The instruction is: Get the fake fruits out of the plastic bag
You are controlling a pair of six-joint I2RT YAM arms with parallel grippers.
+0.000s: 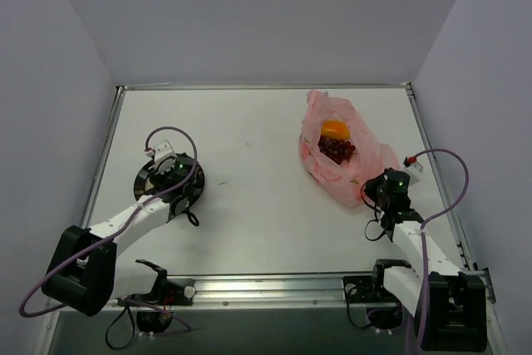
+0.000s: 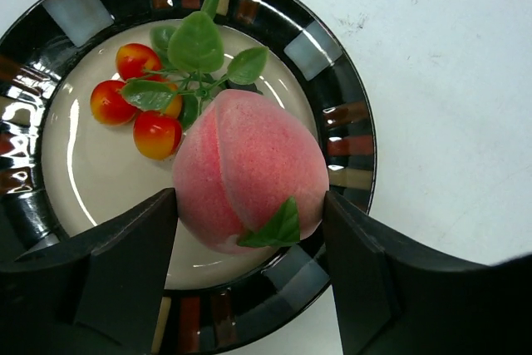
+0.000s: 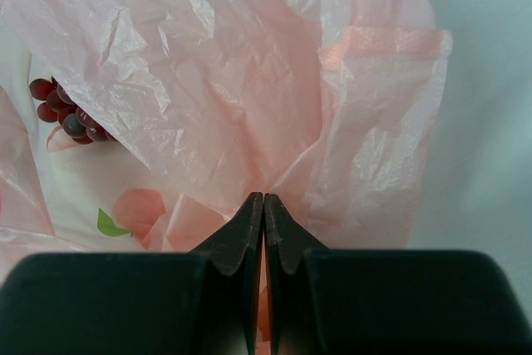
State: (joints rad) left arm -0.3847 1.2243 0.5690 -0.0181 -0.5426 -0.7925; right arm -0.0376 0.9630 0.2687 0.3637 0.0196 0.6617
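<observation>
The pink plastic bag (image 1: 359, 164) lies at the right with its mouth open. A yellow-orange fruit (image 1: 335, 129) and a dark red grape bunch (image 1: 337, 150) lie inside it. My right gripper (image 1: 373, 189) is shut on the bag's near edge (image 3: 249, 81), with film pinched between the fingertips (image 3: 263, 199). The grapes (image 3: 66, 110) show at the left of that view. My left gripper (image 1: 174, 174) is opening around a pink-red peach (image 2: 249, 164) on the dark-rimmed plate (image 2: 341, 114). A sprig of small red-orange fruits with green leaves (image 2: 141, 101) lies on the plate.
The plate (image 1: 143, 179) sits at the left of the white table, mostly under my left arm. Grey walls close in the back and both sides. A metal rail runs along the near edge (image 1: 266, 284). A pink patch with a green leaf (image 3: 125, 212) shows by the bag film.
</observation>
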